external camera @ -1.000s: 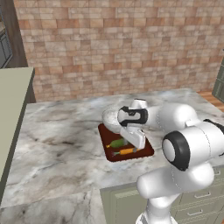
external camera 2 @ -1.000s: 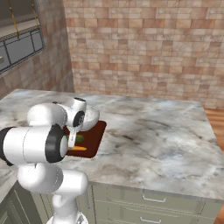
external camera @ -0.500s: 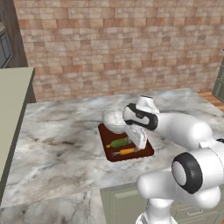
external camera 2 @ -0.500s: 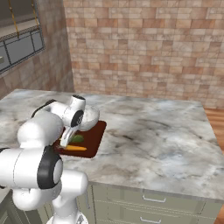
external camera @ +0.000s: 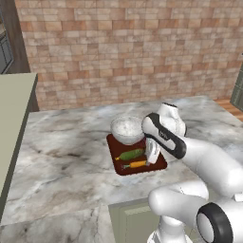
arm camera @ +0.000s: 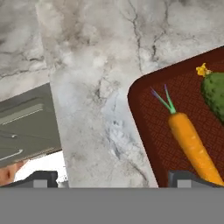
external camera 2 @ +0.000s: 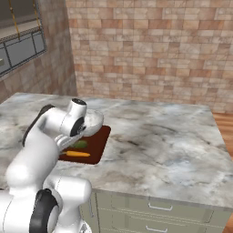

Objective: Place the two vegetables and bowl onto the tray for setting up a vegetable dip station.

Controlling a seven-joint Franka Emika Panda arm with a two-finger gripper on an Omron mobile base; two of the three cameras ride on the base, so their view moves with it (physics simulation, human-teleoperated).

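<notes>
Bare marble counter lies open all round my tray — on it the bowl, cucumber and carrot crowd the room.

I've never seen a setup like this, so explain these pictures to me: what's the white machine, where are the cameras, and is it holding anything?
It is a white robot arm on a driving base, at a marble counter. Two pictures come from cameras behind the arm, left and right; the third looks along its hand. On the counter lies a brown tray carrying a metal bowl, a cucumber and a carrot. The jaws stand open above the tray's corner and hold nothing.
</notes>
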